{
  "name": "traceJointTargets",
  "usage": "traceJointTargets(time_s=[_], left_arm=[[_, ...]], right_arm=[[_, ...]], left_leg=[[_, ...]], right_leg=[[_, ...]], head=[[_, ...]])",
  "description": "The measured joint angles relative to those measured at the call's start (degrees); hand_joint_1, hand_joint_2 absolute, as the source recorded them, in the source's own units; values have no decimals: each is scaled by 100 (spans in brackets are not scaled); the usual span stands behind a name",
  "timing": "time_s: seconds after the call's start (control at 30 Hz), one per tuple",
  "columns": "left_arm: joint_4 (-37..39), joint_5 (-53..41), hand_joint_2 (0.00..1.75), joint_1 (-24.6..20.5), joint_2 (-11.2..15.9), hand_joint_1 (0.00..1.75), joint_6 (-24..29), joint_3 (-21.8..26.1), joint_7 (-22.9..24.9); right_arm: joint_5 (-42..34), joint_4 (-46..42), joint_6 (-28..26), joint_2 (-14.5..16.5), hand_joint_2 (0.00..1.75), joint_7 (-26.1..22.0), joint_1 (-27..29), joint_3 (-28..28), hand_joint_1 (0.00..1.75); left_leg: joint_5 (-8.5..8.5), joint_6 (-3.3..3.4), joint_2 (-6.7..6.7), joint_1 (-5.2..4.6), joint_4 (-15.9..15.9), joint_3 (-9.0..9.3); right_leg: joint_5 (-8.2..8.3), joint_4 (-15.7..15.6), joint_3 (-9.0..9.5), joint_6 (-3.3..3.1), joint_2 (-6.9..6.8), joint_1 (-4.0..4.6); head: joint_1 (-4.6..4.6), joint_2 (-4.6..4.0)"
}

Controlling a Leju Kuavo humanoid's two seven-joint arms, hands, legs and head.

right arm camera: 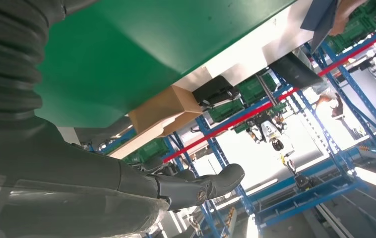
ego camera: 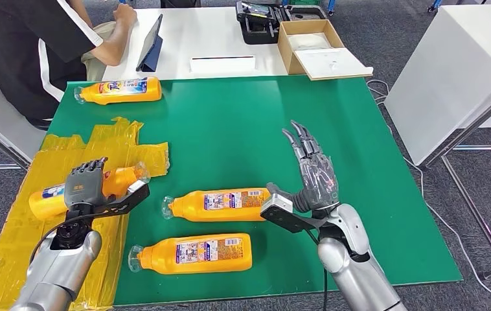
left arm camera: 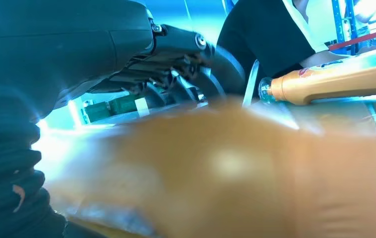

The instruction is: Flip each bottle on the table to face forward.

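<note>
Bottles: four, all lying flat | left hand [ego camera: 86, 184] grips the lower-left bottle [ego camera: 52, 197] (on yellow tape) | right hand [ego camera: 314, 170] empty, fingers spread, centre frame.

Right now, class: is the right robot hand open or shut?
Open: the right robot hand holds nothing, fingers spread apart above the green mat.

Printed labels on the orange bottles [ego camera: 208, 205], wording too small to read
</note>
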Motion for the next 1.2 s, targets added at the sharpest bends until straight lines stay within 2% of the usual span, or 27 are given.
traceJointTargets(time_s=[0.57,0.7,0.9,1.03,1.2], left_arm=[[-1,144,175,-6,-21,0,-80,-13,-90],[-97,397,175,-7,-101,0,-173,-15,-198],[-624,2025,175,29,-278,0,-397,-19,-1137],[-720,2279,175,39,-298,0,-414,-24,-1254],[-1825,4491,175,61,-454,0,-544,-245,-1875]], right_arm=[[9,251,173,100,175,107,-201,-13,0],[-17,318,432,112,175,266,-272,-23,0],[48,464,1232,107,175,649,-344,-16,0],[48,482,1355,105,175,682,-346,-14,0],[-27,1091,2275,76,175,909,-715,129,0]], left_leg=[[2,-3,1,0,0,3],[2,-3,1,0,0,4],[2,-3,0,-1,0,2],[2,-3,1,-1,1,1],[2,-3,0,-1,1,3]], right_leg=[[0,0,-1,0,0,0],[0,0,-1,0,0,0],[0,0,0,0,0,0],[0,0,0,0,0,0],[0,0,0,0,0,0]], head=[[1,0],[1,0],[0,0],[1,0],[0,0]])
